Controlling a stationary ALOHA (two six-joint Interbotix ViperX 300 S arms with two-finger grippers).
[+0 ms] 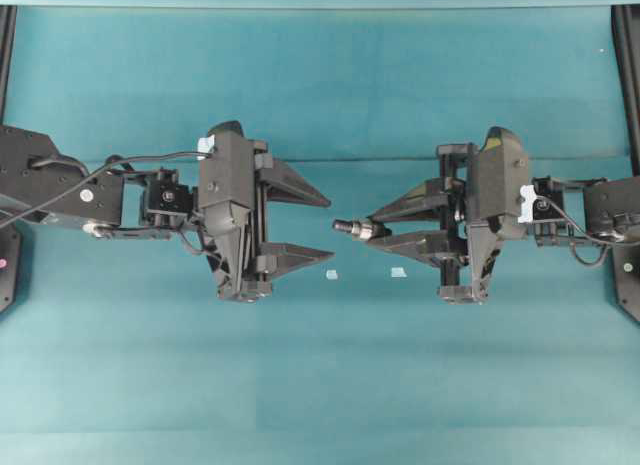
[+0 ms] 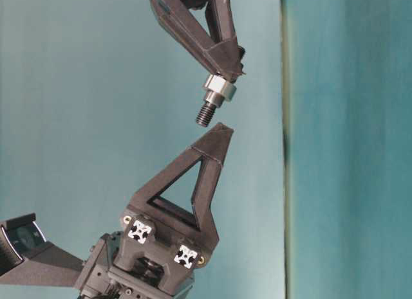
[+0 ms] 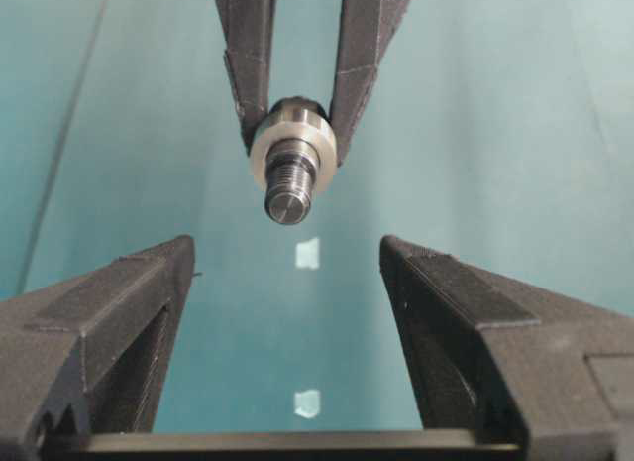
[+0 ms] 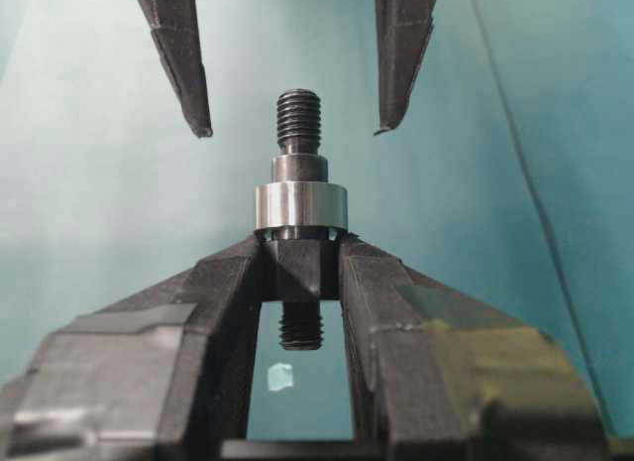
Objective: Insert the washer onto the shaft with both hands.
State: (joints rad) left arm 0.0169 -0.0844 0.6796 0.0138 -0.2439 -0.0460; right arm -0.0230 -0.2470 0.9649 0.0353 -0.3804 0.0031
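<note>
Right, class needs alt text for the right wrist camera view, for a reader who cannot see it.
The right gripper is shut on a dark threaded shaft pointing up, with a silvery washer already seated on it just above the fingertips. The left gripper faces it with jaws wide open either side of the shaft's tip, over a teal table.

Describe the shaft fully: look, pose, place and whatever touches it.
The shaft is a short dark grey stepped metal pin, threaded at both ends. A bright silvery washer already sits round its middle. The right gripper clamps it behind that ring, off the table, its free threaded tip pointing toward the open left gripper, whose fingers stand apart from it.
</note>
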